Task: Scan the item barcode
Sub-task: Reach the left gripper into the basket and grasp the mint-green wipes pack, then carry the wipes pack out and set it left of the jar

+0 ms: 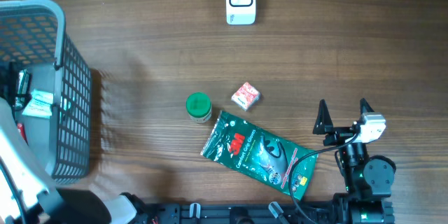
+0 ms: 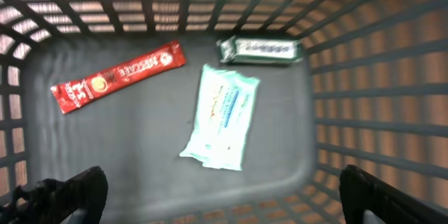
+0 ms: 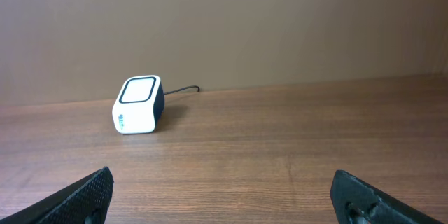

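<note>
Though over basket [image 2: 381, 77], left pincer [image 2: 224, 194] agape

Bare table [image 1: 140, 28] lay between the scanner [image 1: 241, 0] and the clustered jar [image 1: 199, 107], box [image 1: 246, 96] and pack [image 1: 260, 155]; the basket [image 1: 73, 112] walled off the far left.

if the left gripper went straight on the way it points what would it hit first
Probably the pale packet on the basket floor, centred ahead of the left gripper; depth unclear.
</note>
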Tool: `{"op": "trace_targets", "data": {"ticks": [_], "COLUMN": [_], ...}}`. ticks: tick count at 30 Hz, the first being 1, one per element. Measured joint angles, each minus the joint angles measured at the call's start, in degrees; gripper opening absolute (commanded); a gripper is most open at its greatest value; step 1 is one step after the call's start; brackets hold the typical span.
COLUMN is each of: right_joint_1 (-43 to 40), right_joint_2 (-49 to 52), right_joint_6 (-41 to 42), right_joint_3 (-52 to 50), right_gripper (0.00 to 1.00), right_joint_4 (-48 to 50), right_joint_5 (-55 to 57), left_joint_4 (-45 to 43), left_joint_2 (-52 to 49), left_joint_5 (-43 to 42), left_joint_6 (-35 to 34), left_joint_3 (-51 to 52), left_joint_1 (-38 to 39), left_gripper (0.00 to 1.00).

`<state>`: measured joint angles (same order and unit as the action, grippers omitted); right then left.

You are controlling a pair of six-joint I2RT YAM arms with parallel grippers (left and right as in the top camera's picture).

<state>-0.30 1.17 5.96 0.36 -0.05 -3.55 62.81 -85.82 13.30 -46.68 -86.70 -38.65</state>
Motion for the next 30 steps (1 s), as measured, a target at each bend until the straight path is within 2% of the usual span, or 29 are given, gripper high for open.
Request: {"op": "trace_targets", "data": {"ticks": [5,16,17,19,20,21,22,30], "right_joint_1": [0.0,0.0,0.0,0.0,0.0,0.0,0.0,0.0], "right_joint_2": [0.0,0.0,0.0,0.0,0.0,0.0,0.0,0.0], "right_joint_6": [0.0,0.0,0.0,0.0,0.0,0.0,0.0,0.0], "right_joint_3": [0.0,0.0,0.0,0.0,0.0,0.0,0.0,0.0], "right_gripper": [1.00,0.99,1.00,1.00,1.00,1.00,1.00,1.00], "right_joint_4": [0.0,0.0,0.0,0.0,0.0,0.0,0.0,0.0], "right_joint_5": [0.0,0.0,0.0,0.0,0.0,0.0,0.0,0.0], "left_joint_4": [-6.6,-14.1,-15.2,-16.6,-17.0,-16.9,-16.9,-16.6], "left_joint_2": [-7.8,-22.2,-23.0,-24.9,-26.0,-26.3,-26.3,-23.2], "left_joint_5": [-5.0,-5.7,-5.7,-5.7,-5.8,-5.7,-5.7,-5.2], "left_joint_6": [7.0,12.9,13.3,13.8,14.1,14.1,14.3,14.7], "left_joint_3": [6.6,8.4,8.9,9.1,9.1,9.1,9.1,9.0], "left_joint_1": [-0.8,-0.8,-0.8,-0.8,-0.8,-0.7,-0.7,-1.1], "left_gripper": [0.97,1.00,0.92,0.35,0.18,0.11,0.04,0.04]}}
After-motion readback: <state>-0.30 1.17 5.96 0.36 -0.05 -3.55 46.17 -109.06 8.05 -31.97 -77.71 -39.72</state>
